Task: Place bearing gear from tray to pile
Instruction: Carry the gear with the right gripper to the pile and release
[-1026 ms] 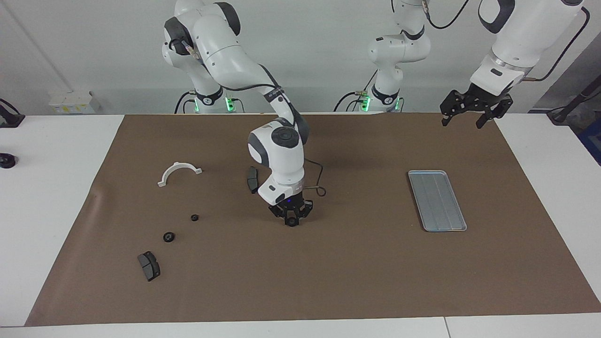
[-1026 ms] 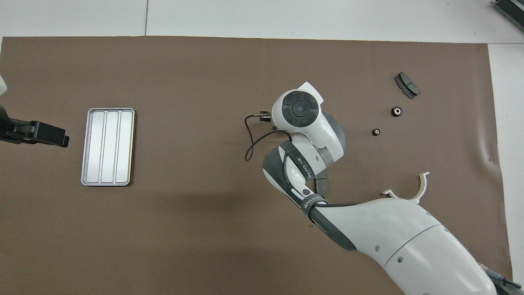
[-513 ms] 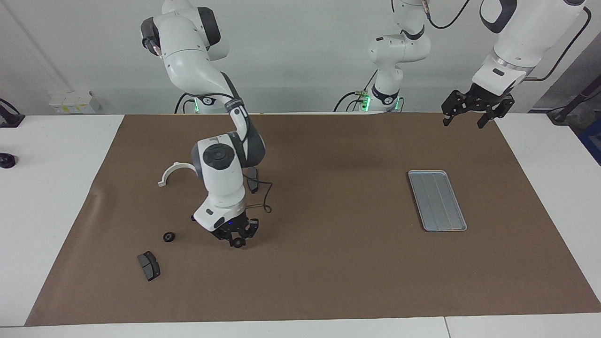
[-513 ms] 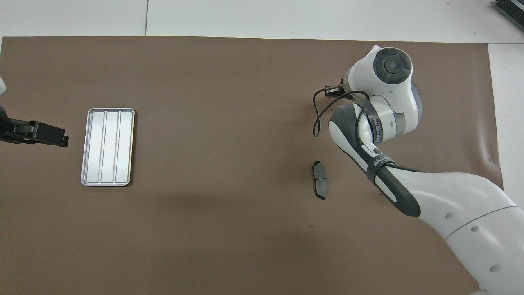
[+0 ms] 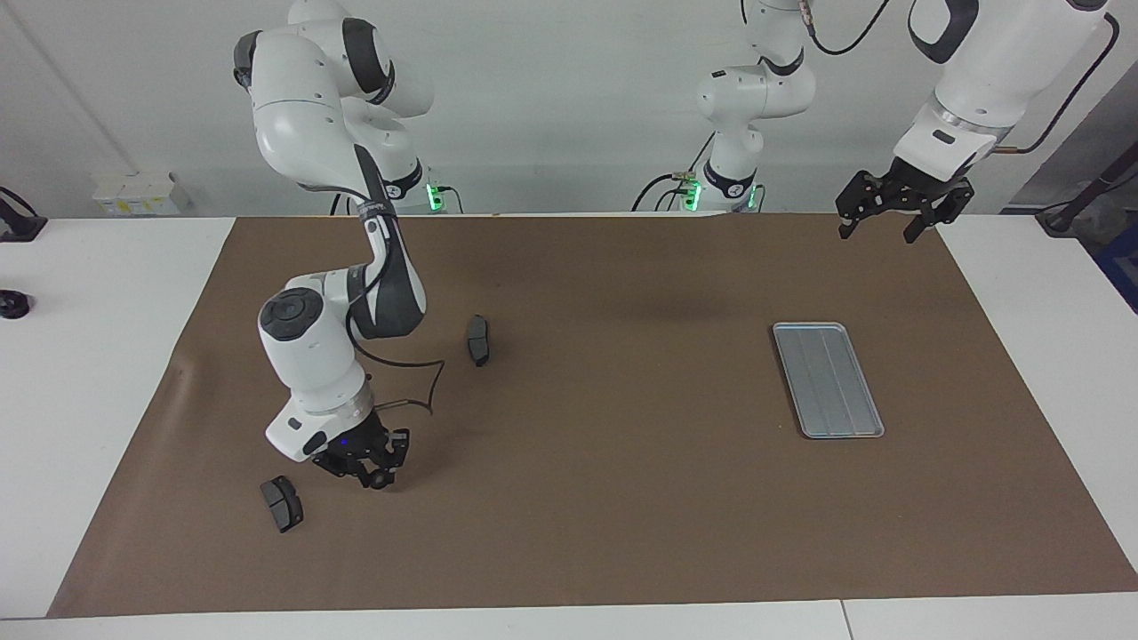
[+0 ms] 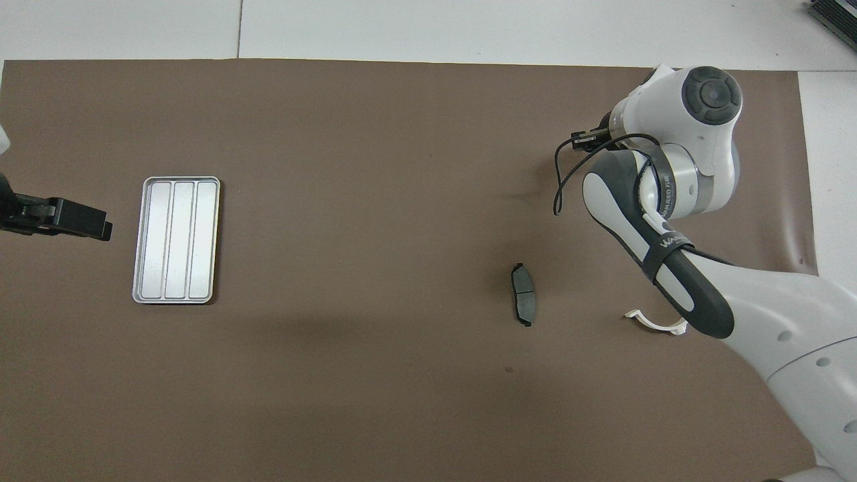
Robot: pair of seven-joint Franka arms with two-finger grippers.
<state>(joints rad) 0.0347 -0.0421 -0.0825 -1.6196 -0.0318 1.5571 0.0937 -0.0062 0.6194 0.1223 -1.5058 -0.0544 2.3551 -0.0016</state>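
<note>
My right gripper (image 5: 377, 471) hangs low over the brown mat at the right arm's end of the table, shut on a small black bearing gear (image 5: 381, 479). It is close beside a dark brake pad (image 5: 281, 503); whether the gear touches the mat I cannot tell. In the overhead view the right wrist (image 6: 696, 134) covers the gripper, the gear and the pile. The silver ribbed tray (image 5: 827, 380) (image 6: 177, 239) lies bare toward the left arm's end. My left gripper (image 5: 878, 229) (image 6: 102, 231) waits open and raised above the mat's edge near the tray.
A second dark brake pad (image 5: 478, 340) (image 6: 523, 302) lies mid-table, nearer to the robots than the right gripper. A white half-ring bracket (image 6: 655, 325) peeks out from under the right forearm. The right arm's cable (image 5: 418, 391) loops beside the wrist.
The right arm has swung from mid-table toward its own end, carrying the gear, and is now beside the brake pad. The left gripper has stayed put.
</note>
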